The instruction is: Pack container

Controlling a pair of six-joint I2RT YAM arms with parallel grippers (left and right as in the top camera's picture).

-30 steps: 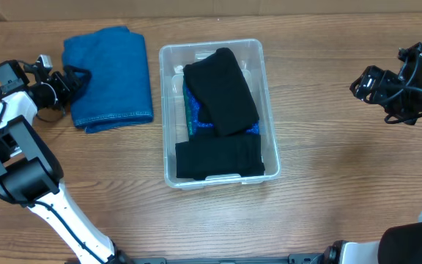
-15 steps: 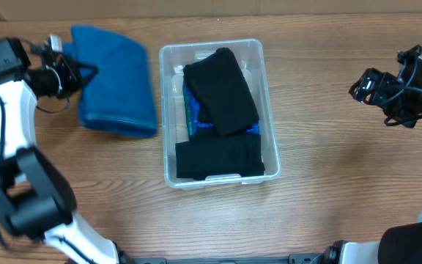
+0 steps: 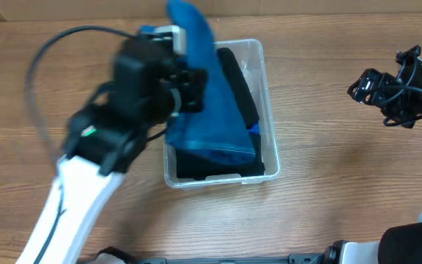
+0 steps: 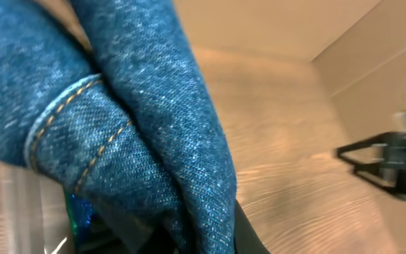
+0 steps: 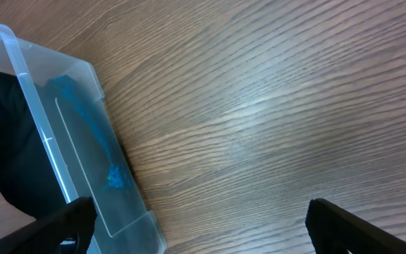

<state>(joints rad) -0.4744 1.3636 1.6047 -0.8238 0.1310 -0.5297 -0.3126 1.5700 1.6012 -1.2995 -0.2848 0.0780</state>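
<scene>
The clear plastic container point(image 3: 271, 152) stands mid-table with black folded clothes point(image 3: 245, 99) inside. A blue denim garment point(image 3: 212, 117) hangs over its left half and drapes down into it. My left gripper point(image 3: 190, 89) is shut on that garment's upper part, above the container's left rim. In the left wrist view the denim garment point(image 4: 139, 120) fills the left part of the frame and hides the fingers. My right gripper point(image 3: 363, 85) is open and empty, far right of the container. In its wrist view, the right gripper point(image 5: 203, 233) is over bare wood beside the container point(image 5: 69, 148).
A black folded piece point(image 3: 222, 170) lies at the container's near end, with something bright blue point(image 3: 253, 129) under the clothes. My left arm point(image 3: 86, 176) crosses the table's left half. Bare wooden tabletop point(image 3: 328, 183) lies to the right.
My left gripper has closed on the denim garment, lifted it from the table's left side and swung it right, over the container. The right arm has stayed still.
</scene>
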